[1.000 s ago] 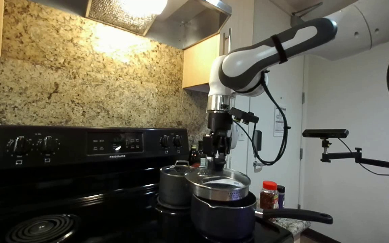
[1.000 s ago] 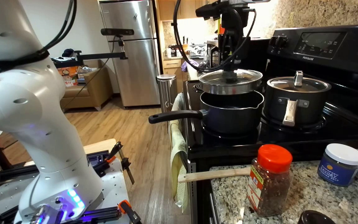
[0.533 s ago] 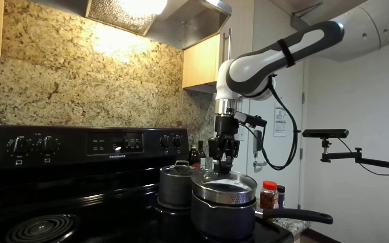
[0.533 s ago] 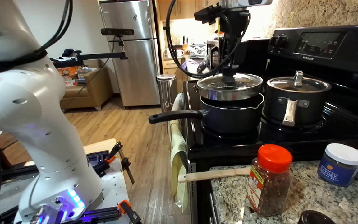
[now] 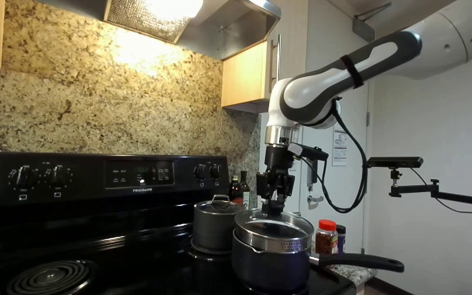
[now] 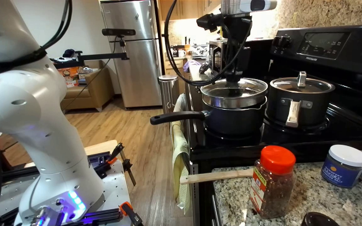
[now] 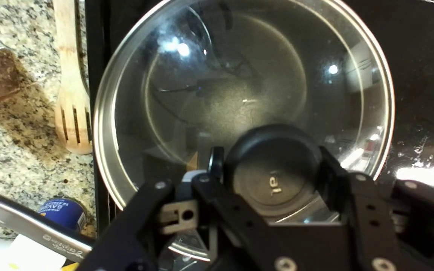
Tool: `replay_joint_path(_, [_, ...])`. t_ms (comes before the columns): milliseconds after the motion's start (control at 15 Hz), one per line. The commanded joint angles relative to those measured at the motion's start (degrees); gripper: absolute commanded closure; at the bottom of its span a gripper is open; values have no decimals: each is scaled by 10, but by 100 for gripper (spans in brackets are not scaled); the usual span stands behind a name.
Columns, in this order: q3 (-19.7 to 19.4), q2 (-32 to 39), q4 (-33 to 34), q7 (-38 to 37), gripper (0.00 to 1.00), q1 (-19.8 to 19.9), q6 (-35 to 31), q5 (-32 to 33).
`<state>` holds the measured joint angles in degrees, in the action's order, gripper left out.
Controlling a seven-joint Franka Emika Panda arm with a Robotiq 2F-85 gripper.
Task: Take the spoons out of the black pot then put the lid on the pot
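The lid (image 5: pixel 275 230) has just been brought down onto, or almost onto, the mouth of the black pot (image 6: pixel 234 121), so the covering step appears to be nearly finished. Its knob (image 7: pixel 277 195) is clasped by the gripper (image 7: pixel 272 167); nothing has been let go. Compared with a second ago, the lid has been lowered and shifted slightly sideways, and the gap seen below it in both exterior views has been narrowed to a dark sliver by the spout. Whether the pot's rim is touched all the way round cannot be told. The pot has been left at the stove's (image 5: pixel 158 254) front corner beside the counter (image 6: pixel 231 194), its handle jutting past the front edge. A wooden spoon (image 6: pixel 217 175) is likewise unmoved, laid along the stove-side edge of the counter with its handle poking out over the front edge; no second spoon can be made out with certainty. Release should probably be delayed until the lid is judged level and properly seated.
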<state>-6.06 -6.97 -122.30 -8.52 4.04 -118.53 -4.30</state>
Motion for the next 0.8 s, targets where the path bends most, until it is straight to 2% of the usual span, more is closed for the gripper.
replay_joint_path(0, [6, -20, -18, -9, 66, 5, -27, 1])
replay_joint_path(333, [10, -19, -23, -15, 66, 4, -58, 16])
replay_joint_path(733, [12, -18, -27, -14, 66, 3, -45, 6])
